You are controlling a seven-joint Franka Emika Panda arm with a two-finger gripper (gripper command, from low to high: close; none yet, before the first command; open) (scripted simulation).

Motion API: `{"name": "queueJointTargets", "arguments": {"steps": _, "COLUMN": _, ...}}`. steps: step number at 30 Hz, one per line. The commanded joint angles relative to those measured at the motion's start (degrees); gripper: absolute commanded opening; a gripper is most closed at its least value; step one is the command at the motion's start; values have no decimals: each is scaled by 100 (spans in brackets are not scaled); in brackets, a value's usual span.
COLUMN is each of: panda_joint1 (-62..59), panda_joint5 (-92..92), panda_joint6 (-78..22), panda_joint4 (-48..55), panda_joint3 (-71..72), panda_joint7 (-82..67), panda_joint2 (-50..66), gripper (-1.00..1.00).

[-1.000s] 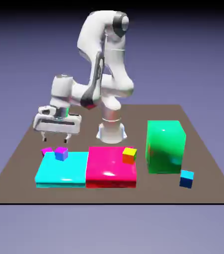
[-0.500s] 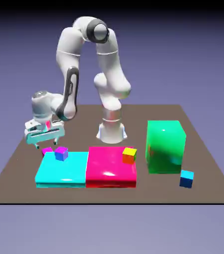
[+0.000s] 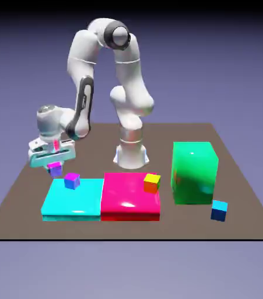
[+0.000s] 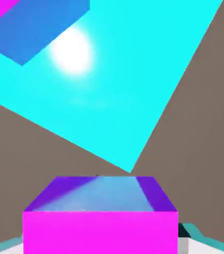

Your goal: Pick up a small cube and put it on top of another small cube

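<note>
Though around magenta cube (image 4: 100, 233), fingertips (image 4: 183, 244) half-hidden.

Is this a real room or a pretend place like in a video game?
It looks like a pretend computer world. The backdrop is plain blue-violet, the brown table seems to float, and the blocks, like the green one, are bright and glossy.

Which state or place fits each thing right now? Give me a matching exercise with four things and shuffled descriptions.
Things:
1. Magenta cube
2. Yellow-orange cube
3. Blue-violet cube
4. Green block

Descriptions:
A. On the cyan slab
B. Standing on the brown table
C. Held in the gripper
D. On the red slab

Pairs: 1-C, 2-D, 3-A, 4-B
</note>
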Motion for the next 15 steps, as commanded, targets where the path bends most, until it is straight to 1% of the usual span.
{"name": "queueJointTargets", "arguments": {"steps": 1, "panda_joint1": 209, "panda_joint5": 146, "panda_joint6": 83, "panda_joint4": 90, "panda_joint3": -71, "panda_joint7": 125, "panda_joint2": 23, "gripper": -100}}
{"name": "queueJointTargets", "arguments": {"steps": 3, "panda_joint1": 624, "panda_joint5": 333, "panda_joint6": 127, "panda_joint4": 202, "panda_joint3": -161, "panda_joint7": 394, "panda_joint2": -7, "gripper": -100}}
{"name": "queueJointTargets", "arguments": {"steps": 15, "panda_joint1": 3116, "panda_joint5": 19, "panda_joint6": -1148, "panda_joint4": -80, "panda_joint3": 29, "panda_joint7": 2264, "panda_joint2": -1237, "gripper": -100}}
